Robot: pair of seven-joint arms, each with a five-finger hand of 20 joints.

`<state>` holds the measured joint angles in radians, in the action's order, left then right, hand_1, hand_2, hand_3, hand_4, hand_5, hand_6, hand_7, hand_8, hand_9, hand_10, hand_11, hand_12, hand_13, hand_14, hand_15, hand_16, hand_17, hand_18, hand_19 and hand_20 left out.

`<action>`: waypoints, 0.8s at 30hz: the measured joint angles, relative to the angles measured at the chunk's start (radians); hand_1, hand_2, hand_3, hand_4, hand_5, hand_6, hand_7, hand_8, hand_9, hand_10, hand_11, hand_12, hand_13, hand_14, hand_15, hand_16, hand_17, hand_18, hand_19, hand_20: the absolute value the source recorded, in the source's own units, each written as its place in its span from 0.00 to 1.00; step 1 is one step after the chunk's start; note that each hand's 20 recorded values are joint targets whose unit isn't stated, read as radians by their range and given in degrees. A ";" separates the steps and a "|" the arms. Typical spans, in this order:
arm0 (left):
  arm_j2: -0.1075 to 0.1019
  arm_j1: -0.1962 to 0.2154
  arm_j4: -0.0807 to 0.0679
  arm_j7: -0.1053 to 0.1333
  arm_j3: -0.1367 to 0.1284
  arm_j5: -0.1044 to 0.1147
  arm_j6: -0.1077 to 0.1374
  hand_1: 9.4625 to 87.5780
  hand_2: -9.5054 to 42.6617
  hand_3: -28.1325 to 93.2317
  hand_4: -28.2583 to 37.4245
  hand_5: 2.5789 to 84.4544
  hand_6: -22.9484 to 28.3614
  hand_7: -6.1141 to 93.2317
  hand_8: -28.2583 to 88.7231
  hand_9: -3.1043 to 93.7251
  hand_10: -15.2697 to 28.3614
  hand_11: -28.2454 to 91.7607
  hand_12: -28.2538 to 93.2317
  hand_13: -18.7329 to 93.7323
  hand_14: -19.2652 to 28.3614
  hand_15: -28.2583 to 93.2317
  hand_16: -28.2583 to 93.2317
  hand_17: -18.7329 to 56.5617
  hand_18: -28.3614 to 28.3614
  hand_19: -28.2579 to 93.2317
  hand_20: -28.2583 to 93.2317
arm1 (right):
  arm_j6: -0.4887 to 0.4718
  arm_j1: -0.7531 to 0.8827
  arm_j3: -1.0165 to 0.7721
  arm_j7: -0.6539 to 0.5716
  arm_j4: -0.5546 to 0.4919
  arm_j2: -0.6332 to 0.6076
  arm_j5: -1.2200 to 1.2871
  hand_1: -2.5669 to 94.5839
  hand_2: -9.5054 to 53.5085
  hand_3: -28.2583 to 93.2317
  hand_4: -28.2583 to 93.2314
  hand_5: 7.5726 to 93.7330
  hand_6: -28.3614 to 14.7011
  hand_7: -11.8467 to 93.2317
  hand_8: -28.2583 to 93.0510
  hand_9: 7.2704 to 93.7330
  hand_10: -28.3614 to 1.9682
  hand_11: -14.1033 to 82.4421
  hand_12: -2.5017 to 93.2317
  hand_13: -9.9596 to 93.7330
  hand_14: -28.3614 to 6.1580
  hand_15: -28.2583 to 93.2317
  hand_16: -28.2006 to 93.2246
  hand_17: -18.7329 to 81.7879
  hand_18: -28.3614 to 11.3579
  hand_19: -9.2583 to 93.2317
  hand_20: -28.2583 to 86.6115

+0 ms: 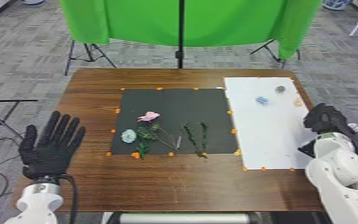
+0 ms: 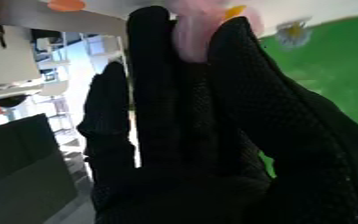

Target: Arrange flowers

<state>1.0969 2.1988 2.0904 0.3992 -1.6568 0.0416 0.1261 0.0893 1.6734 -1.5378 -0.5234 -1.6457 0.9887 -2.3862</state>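
The left hand (image 1: pixel 49 150) leaves the work free, fingers apart. The right hand (image 1: pixel 328 120) has its fingers and thumb clamped on a pale pink flower (image 2: pixel 191 40), seemingly for arranging on the black rectangular mat (image 1: pixel 269 135).

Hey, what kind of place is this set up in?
Probably a robotics lab or a similar workspace: there's a green cloth backdrop on stands, grey carpet tiles, and white robot arms at a wooden table.
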 measured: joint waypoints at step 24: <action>0.003 0.003 0.001 -0.008 0.007 -0.001 -0.001 0.16 0.45 0.87 0.00 0.49 0.62 0.15 0.17 0.40 0.67 0.37 0.31 0.39 0.73 0.46 0.19 0.15 0.73 0.48 0.32 | -0.058 -0.294 0.496 0.467 -0.121 0.052 0.016 0.65 0.00 0.82 0.00 0.79 0.67 0.39 0.20 0.88 0.59 0.19 0.35 0.76 0.66 0.49 0.53 0.51 0.29 0.90 0.56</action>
<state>1.1002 2.2016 2.0919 0.3911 -1.6498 0.0409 0.1252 0.0310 1.3796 -1.0419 -0.0566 -1.7664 1.0404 -2.3707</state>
